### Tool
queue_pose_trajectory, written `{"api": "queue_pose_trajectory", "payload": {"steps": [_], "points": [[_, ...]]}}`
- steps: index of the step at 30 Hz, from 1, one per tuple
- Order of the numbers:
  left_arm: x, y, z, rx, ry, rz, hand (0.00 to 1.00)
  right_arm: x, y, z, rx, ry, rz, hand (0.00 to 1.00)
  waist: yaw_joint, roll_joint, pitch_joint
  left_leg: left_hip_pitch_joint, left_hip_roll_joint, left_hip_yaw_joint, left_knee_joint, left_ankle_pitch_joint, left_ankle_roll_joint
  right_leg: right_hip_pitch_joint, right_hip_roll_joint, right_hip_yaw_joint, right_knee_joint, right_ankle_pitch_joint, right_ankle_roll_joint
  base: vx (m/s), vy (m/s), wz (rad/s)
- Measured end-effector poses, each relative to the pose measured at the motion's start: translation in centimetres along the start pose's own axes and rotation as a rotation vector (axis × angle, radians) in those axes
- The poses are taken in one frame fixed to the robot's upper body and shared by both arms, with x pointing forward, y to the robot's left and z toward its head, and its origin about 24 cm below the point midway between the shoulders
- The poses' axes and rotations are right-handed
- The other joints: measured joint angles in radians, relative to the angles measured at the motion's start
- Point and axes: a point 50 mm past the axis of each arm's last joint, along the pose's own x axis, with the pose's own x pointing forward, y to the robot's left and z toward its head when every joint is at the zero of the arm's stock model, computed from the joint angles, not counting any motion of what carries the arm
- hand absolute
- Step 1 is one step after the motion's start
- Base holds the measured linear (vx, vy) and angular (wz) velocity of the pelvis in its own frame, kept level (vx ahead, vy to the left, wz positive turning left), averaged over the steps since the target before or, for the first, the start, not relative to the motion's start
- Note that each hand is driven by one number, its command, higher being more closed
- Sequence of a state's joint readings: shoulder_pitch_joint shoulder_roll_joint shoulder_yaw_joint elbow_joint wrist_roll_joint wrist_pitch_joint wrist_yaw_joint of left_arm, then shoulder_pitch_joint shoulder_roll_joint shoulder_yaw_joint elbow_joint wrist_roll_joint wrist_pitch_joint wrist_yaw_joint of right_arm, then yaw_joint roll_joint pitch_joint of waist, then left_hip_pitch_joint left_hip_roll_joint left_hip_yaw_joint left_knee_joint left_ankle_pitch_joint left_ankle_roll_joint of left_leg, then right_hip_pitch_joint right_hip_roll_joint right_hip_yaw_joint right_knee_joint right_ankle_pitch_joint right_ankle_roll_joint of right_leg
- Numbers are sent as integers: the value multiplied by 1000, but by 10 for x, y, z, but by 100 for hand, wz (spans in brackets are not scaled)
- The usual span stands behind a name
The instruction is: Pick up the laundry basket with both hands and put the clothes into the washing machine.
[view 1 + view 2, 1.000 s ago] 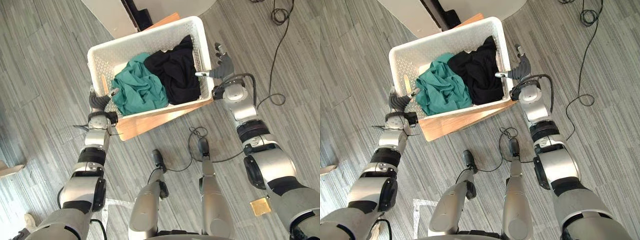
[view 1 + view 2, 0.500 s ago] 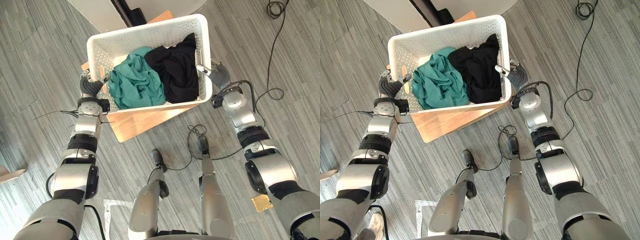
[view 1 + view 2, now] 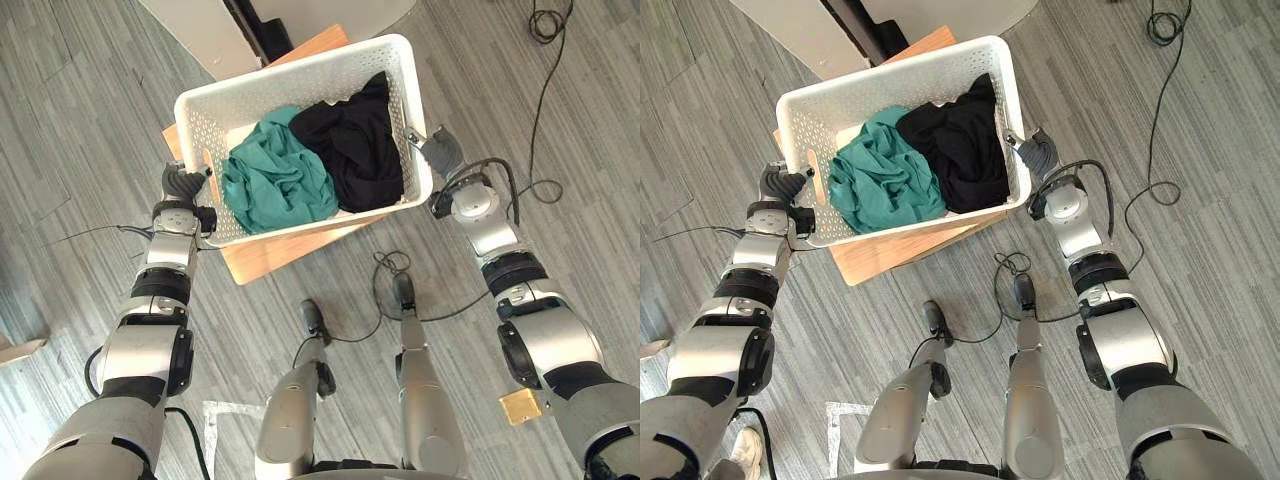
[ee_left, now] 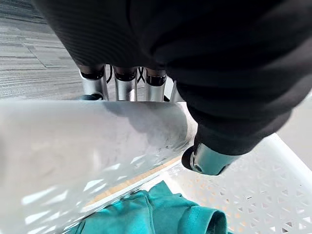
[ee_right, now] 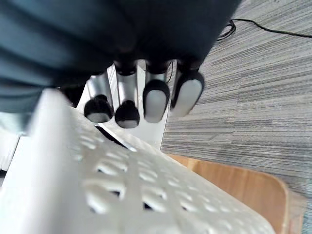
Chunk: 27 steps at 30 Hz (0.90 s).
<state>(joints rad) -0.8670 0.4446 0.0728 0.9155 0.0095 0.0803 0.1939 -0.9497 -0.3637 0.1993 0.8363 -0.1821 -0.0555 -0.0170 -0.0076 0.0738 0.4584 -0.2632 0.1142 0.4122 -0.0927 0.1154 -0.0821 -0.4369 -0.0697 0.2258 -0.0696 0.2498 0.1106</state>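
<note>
Basket [image 3: 290, 78] rim pinched — fingers [image 4: 124, 84] outside, thumbs [image 4: 210, 158] inside.

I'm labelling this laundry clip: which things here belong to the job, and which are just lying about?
Job: laundry basket, green garment, black garment, left hand, right hand.
Lying about: wooden stand beneath the basket, yellow square on the floor.

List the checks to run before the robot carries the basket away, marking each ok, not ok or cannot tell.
1. Left robot hand pinching the basket rim, thumb inside: ok.
2. Right robot hand at the opposite rim, grip firm: cannot tell.
3. Green cloth and black cloth both inside the basket: ok.
4. Basket clear of the board beneath: cannot tell.
</note>
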Motion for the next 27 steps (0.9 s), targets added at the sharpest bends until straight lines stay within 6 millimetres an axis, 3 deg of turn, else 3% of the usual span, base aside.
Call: {"api": "queue_pose_trajectory", "payload": {"steps": [5,11,15,18,20,22,24,27], "points": [[-9,-4,-16,8,7,-35,100,-14,17,-17,-48,31,66,100,-12,-11,3,42,9,-2,0,-1,-1,45,3,-3,0,-3,3,3,-2,1],[-32,-9,-34,-24,-31,-93,100,-59,33,-57,32,103,114,100,-32,-13,2,74,11,-44,8,-2,-1,95,2,-38,14,-27,14,15,-7,17],[-79,-28,-74,-180,2,-182,100,-101,17,-69,183,82,7,100,-32,-36,-14,107,10,-90,10,-2,-1,157,3,-91,17,-48,10,30,-4,31],[-105,-31,-87,-306,10,-206,100,-121,13,-68,286,47,-60,100,-27,-75,-52,113,10,-108,10,-2,-1,173,0,-111,17,-55,7,36,-2,20],[-120,-31,-94,-356,16,-206,100,-134,15,-69,365,38,-95,100,-26,-85,-88,120,9,-108,1,-3,-1,180,-1,-119,17,-58,5,42,9,15],[-134,-31,-96,-386,12,-207,100,-147,16,-73,406,43,-129,100,-24,-82,-106,146,7,-109,0,-7,0,205,-4,-123,20,-68,4,45,16,4],[-153,-34,-105,-417,30,-224,100,-169,25,-86,481,89,-156,100,-27,-74,-178,161,7,-104,0,-19,-2,209,-3,-118,36,-87,6,63,13,-7],[-167,-38,-111,-432,51,-246,100,-191,27,-95,516,134,-181,100,-31,-66,-215,195,7,-89,0,-34,-8,232,0,-106,36,-97,9,67,9,-25]]}}
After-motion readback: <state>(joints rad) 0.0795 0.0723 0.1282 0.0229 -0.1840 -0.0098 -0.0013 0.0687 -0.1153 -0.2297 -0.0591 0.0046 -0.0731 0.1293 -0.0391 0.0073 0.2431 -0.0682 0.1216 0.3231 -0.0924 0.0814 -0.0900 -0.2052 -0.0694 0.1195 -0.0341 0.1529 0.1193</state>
